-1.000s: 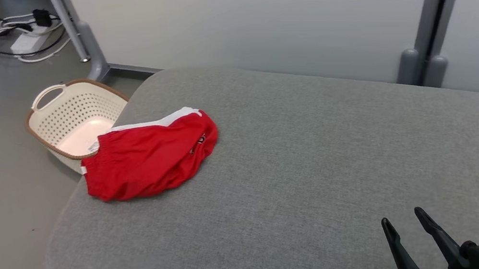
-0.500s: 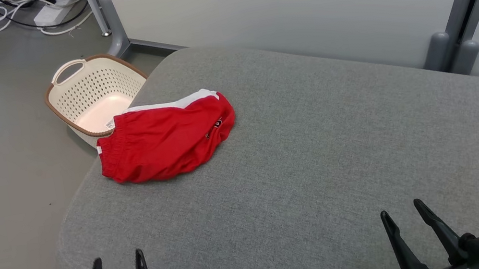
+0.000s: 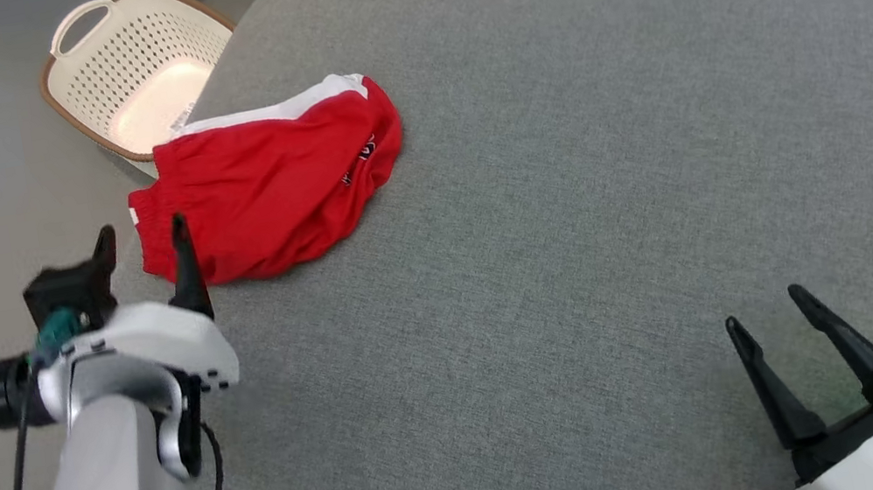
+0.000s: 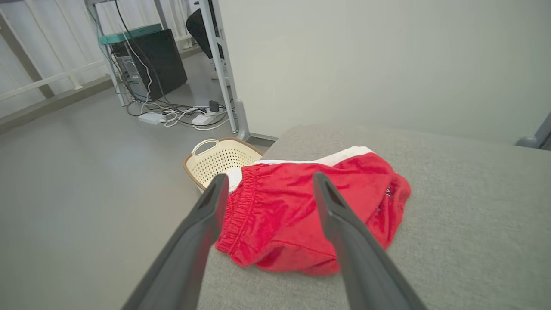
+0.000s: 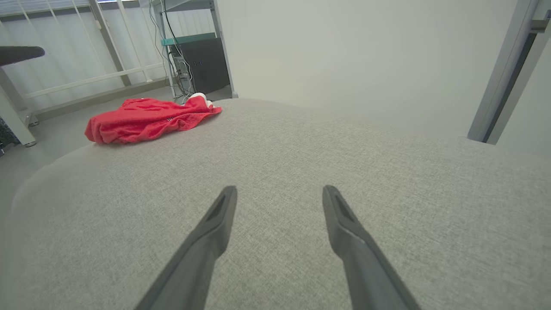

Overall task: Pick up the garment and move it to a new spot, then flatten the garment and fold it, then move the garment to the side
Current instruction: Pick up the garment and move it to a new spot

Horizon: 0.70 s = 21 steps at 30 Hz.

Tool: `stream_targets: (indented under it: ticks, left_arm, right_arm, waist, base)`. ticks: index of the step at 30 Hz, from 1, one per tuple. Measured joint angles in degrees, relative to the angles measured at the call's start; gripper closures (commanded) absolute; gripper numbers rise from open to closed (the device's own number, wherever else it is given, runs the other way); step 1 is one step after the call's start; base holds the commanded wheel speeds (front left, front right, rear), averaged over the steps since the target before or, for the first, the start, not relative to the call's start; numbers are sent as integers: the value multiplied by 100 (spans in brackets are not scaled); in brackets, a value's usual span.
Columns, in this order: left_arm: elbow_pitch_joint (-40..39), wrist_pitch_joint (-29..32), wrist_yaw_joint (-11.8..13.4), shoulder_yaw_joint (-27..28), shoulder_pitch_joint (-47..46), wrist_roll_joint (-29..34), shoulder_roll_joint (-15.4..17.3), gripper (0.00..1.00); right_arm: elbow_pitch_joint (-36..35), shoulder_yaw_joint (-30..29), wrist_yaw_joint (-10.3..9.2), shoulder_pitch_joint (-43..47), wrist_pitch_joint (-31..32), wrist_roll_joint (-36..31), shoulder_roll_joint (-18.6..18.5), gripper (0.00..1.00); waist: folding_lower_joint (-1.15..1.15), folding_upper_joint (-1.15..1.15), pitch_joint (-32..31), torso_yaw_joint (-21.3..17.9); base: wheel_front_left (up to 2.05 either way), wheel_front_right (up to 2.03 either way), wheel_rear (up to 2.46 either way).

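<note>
Near garment (image 3: 268, 193), splayed left end effector (image 3: 141, 231)

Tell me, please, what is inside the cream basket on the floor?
The basket shows a bare pale bottom with a small white label; its near corner is hidden behind the red garment and the grey cushion.

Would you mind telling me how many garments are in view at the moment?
1: a red garment with white trim lying at the left corner of the grey cushion, beside the basket. Part of the basket's floor is hidden.
</note>
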Motion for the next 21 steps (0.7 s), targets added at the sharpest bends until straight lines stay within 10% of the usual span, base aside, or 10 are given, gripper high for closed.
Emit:
stream_targets:
  ticks: [21]
  left_arm:
    - [3621, 2086, -180, 615, -3069, -1039, 342, 0]
  right_arm:
    - [-909, -59, 22, -677, -64, -120, -868, 0]
  waist:
    - [0, 0, 1837, -504]
  base:
    - [0, 0, 0]
